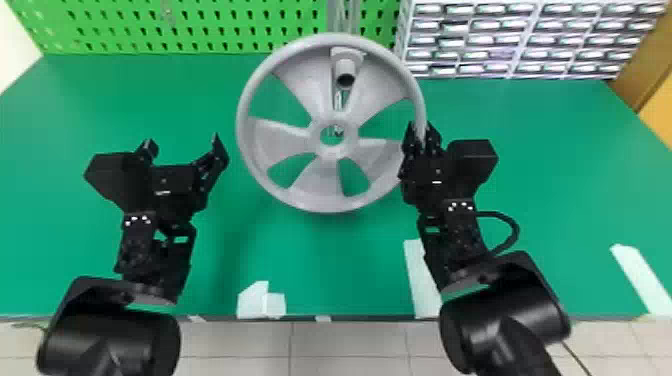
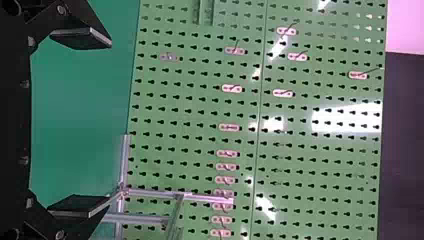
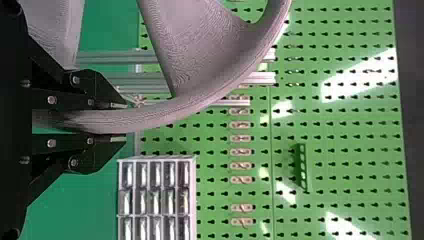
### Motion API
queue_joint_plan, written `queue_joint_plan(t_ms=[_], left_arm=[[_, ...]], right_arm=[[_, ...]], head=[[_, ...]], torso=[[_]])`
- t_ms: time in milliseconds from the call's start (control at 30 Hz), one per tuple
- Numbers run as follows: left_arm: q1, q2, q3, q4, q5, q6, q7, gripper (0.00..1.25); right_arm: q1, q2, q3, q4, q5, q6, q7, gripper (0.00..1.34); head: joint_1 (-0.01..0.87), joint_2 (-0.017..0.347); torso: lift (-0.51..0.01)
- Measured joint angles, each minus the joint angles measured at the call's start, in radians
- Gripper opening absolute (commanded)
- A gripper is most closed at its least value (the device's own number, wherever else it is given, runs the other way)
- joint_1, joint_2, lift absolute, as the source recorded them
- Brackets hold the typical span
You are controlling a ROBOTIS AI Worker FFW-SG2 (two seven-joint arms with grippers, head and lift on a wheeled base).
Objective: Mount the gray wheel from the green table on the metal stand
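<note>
- At the near edge, head view: tiled floor [image 1: 350, 345]; beyond it, one green worktop [image 1: 325, 260] bearing three large patches of pale tape [image 1: 422, 285] along its front.
- Left hand [image 1: 183, 140], one of two: its two black fingers stand wide apart with nothing between them, over the worktop to the left of the wheel.
- Right hand [image 1: 421, 131]: its two fingers are closed on the rim at the wheel's right side; the right wrist view shows the rim pinched between them.
- Gray wheel [image 1: 320, 182], one: five spokes, five openings and a round central hole; it lies in front of the metal stand [image 1: 345, 15], away from the left hand.
- Gray tube [image 1: 345, 67], one: visible through the wheel's upper opening, apart from the central hole.
- Small-drawer cabinet [image 1: 471, 37], one: at the back right, five rows visible in the head view.
- Green pegboard [image 1: 200, 30], farthest: the left wrist view shows fifteen small pale hook plates [image 2: 232, 88]; the right wrist view shows one green rack [image 3: 302, 167].
</note>
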State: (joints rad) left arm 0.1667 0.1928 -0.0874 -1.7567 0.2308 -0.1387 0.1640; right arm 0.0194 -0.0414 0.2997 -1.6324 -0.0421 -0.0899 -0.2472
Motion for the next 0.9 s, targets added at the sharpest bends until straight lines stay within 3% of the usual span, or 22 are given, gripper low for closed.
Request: queue_joint_plan(t_ms=[267, 900], left_arm=[[0.014, 0.000, -0.037, -0.001, 0.048, -0.009, 0.006, 1.07], [0.044, 0.002, -0.115, 0.003, 0.142, -0.042, -0.022, 1.07]], right_arm=[[-0.010, 0.002, 0.012, 0.023, -0.042, -0.037, -0.064, 0.18], [-0.048, 0.015, 0.015, 0.071, -0.066, -0.077, -0.080, 0.18]], head=[[0.868, 0.052], [0.868, 0.052]], torso=[[-0.093], [-0.093]])
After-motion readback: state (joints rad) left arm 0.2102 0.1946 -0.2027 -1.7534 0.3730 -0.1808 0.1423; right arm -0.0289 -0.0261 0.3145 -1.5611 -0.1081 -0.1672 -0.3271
